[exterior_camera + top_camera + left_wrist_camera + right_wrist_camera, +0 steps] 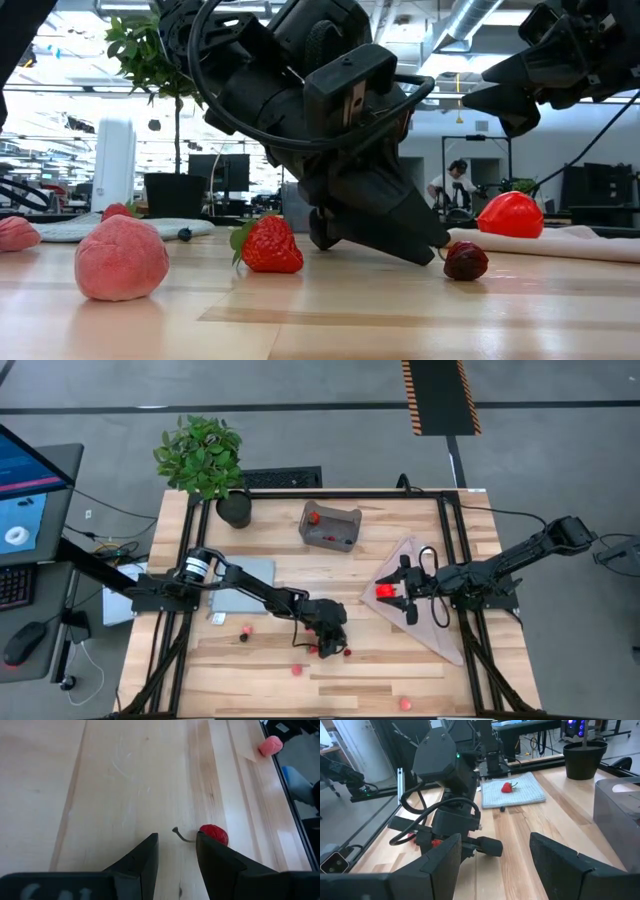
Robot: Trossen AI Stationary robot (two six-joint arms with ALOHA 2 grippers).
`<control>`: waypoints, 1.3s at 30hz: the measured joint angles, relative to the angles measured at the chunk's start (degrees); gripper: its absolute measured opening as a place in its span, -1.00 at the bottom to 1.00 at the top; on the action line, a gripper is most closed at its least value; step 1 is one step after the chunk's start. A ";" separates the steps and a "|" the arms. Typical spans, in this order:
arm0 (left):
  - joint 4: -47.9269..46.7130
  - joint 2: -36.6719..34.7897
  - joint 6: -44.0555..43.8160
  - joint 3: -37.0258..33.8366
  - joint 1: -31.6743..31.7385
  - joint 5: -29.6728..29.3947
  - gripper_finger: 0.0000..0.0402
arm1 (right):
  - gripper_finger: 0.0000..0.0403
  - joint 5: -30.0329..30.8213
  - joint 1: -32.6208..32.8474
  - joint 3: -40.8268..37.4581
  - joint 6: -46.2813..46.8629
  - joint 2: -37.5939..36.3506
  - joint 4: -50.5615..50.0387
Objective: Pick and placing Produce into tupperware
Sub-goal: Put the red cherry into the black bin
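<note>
My left gripper is low over the wood near the table's front middle, slanting down, open, with nothing between its fingers but a thin stem. A dark red cherry lies on the wood just past one fingertip. A strawberry and pink pieces lie close by on the table. The grey tupperware stands at the far middle with red pieces inside. My right gripper waits open at the right, above a bright red round fruit that rests on a beige cloth. My left gripper has one fingertip right beside the cherry's near side, coming at it slanting down from the table's left. That finger hides the near side, and I cannot tell whether it touches. The cherry rests on the wood.
A potted plant stands at the far left corner. A pale blue-grey mat with a strawberry on it lies under the left arm. The beige cloth covers the right side. More small pieces lie toward the near edge.
</note>
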 joint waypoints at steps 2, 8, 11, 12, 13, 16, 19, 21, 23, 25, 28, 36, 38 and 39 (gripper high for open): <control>0.25 0.00 0.25 -0.02 0.00 -0.02 -0.40 | 0.29 0.00 0.00 0.00 0.00 0.02 0.00; 1.05 0.00 0.64 -0.07 0.00 -0.02 -0.55 | 0.29 0.00 0.00 -0.02 -0.02 0.02 0.00; 1.07 0.03 2.12 -0.09 -0.15 -0.32 -0.79 | 0.29 0.00 0.00 -0.02 -0.04 0.02 0.00; 1.21 0.04 2.31 -0.09 -0.15 -0.43 -0.88 | 0.29 0.00 0.00 -0.02 -0.04 0.02 -0.02; 1.53 0.04 2.30 -0.09 -0.15 -0.50 -0.94 | 0.29 0.00 0.00 -0.02 -0.04 0.02 -0.02; 2.81 0.11 2.66 -0.17 -0.15 -0.27 -0.97 | 0.29 0.00 0.00 -0.02 -0.04 0.02 -0.02; 3.45 0.13 2.66 -0.17 -0.17 0.02 -0.99 | 0.29 0.00 0.00 -0.02 -0.07 0.02 -0.02; 3.43 0.13 2.67 -0.17 -0.17 0.20 -1.00 | 0.29 0.00 0.00 -0.02 -0.07 0.02 -0.04; 3.41 0.13 2.62 -0.17 -0.17 0.18 -1.00 | 0.29 0.00 0.00 -0.02 -0.07 0.02 -0.04; 3.23 0.13 1.86 -0.14 -0.17 0.05 -0.99 | 0.29 0.00 0.00 -0.02 -0.07 0.02 -0.04; 2.64 0.09 1.05 -0.04 0.09 -0.51 -0.94 | 0.29 0.00 0.00 -0.02 -0.07 0.02 -0.04; 2.70 0.02 0.81 -0.04 0.76 -0.18 -0.56 | 0.29 0.00 0.00 -0.02 -0.10 0.02 -0.06; 3.33 0.02 0.14 -0.04 1.11 0.79 -0.45 | 0.29 -0.02 0.01 -0.02 -0.29 0.02 -0.07; 3.53 0.00 -0.10 -0.04 1.27 1.26 -0.40 | 0.29 -0.02 0.02 -0.02 -0.33 0.02 -0.07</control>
